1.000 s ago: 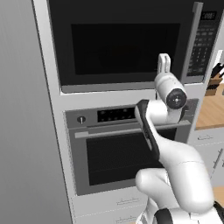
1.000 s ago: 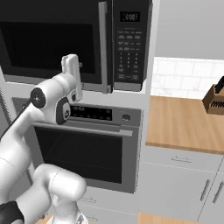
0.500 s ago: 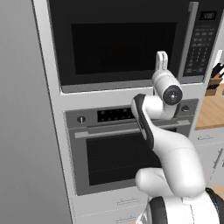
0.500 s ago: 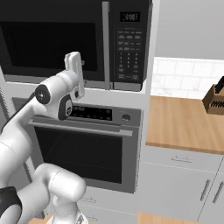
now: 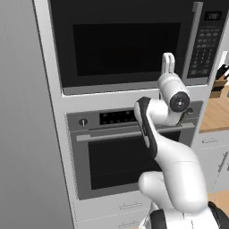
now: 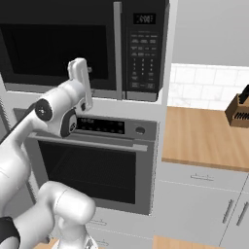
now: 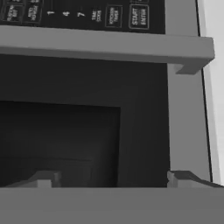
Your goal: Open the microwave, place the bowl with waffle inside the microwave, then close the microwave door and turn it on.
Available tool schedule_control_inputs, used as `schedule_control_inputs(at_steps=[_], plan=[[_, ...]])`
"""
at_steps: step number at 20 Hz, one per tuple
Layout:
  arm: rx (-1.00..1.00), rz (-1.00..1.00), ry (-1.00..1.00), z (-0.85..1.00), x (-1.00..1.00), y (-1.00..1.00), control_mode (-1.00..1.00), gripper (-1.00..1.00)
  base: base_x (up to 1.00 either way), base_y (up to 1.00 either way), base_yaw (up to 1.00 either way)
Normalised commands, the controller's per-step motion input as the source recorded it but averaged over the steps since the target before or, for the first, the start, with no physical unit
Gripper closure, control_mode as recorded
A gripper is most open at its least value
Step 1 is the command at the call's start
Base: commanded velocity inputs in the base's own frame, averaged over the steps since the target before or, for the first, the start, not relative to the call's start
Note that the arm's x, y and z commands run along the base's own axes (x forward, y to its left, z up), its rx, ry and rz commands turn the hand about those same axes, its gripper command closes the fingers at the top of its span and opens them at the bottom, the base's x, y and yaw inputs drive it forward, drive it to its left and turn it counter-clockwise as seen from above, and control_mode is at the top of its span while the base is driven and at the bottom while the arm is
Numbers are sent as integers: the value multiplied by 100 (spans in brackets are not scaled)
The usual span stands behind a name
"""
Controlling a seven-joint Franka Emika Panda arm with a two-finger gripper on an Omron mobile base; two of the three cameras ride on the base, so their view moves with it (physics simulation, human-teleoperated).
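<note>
The microwave (image 5: 120,44) is built in above the oven, and its black microwave door (image 6: 53,48) is closed. A slim vertical silver handle (image 5: 193,40) runs between the door and the keypad (image 6: 143,53). My gripper (image 5: 167,62) is open and points forward in front of the door's lower right part, just left of the handle (image 6: 117,48). The hand view is rolled, so the handle (image 7: 105,46) lies across it as a grey bar, with the dark window (image 7: 57,140) below. Nothing is between my fingertips (image 7: 43,179). The bowl with waffle is out of view.
A silver-fronted oven (image 5: 120,152) with a horizontal bar handle sits directly under the microwave. To the right is a wooden counter (image 6: 209,136) with a knife block (image 6: 239,109) over white drawers. A tall grey panel (image 5: 27,112) stands to the left.
The hand has risen slightly along the lower right of the microwave door, and the elbow has shifted. The door, slightly ajar before, is now closed and the jaws stay apart.
</note>
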Motion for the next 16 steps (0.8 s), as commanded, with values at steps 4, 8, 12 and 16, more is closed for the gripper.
schedule_control_inputs(at_steps=[4, 8, 12, 16], plan=[[-6, 0, 1, 49, -98, -20, -100, -100, 0, 0, 0], [-6, 0, 5, 51, -76, -37, -100, -100, 0, 0, 0], [-18, 0, 6, 29, -56, -42, -100, -100, 0, 0, 0], [-31, 0, 5, 3, -35, -36, -100, -100, 0, 0, 0]])
